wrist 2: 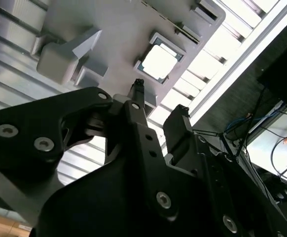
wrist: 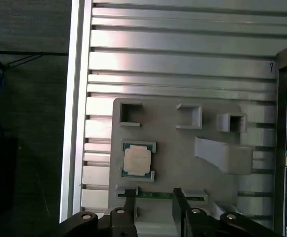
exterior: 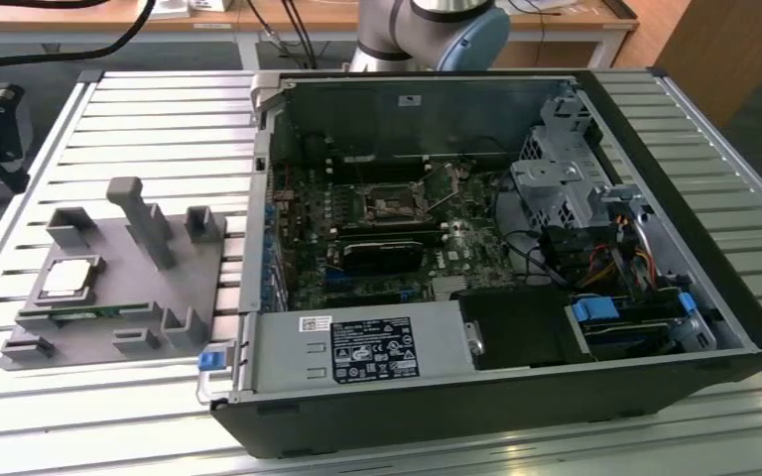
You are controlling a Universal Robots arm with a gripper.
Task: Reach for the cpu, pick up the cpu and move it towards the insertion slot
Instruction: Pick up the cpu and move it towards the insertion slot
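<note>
Cpu, grey fixture [exterior: 143,290], slatted metal table [exterior: 156,124], wooden desks [exterior: 63,12]

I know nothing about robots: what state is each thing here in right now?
computer case: side open, insides exposed.
cpu: lying flat in the grey holder, not gripped.
tool: open, empty, hovering over the holder.
insertion slot: inside the case, looks empty.
</note>
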